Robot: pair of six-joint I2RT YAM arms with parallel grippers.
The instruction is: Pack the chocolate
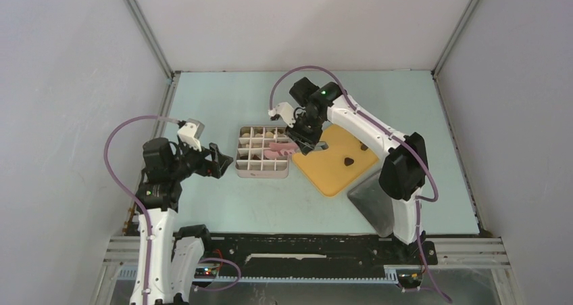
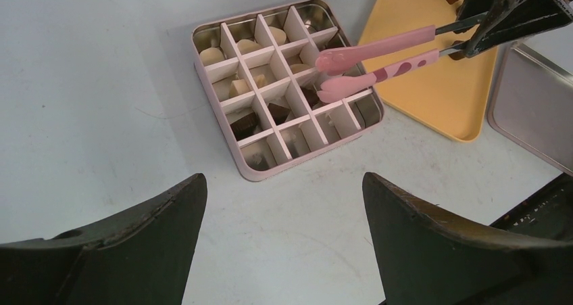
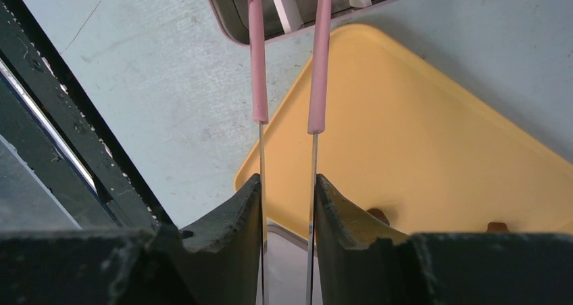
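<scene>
The pink divided box (image 1: 262,174) (image 2: 217,102) holds chocolate pieces in several cells, cream-white ones (image 2: 211,55) and dark ones (image 2: 244,124). More dark chocolate (image 1: 349,161) (image 3: 378,215) lies on the yellow tray (image 1: 331,176) (image 3: 419,129). My right gripper (image 1: 305,132) (image 3: 287,183) is shut on the metal arms of the pink tongs (image 1: 278,151) (image 2: 378,55) (image 3: 259,68). The tong tips stand slightly apart over the box's right-hand cells, with nothing seen between them. Left of the box, my left gripper (image 1: 219,161) (image 2: 284,183) hangs open and holds nothing.
A metal lid (image 1: 375,197) (image 2: 534,109) lies in front of the yellow tray, beside the right arm's base. White walls close in the pale blue table on three sides.
</scene>
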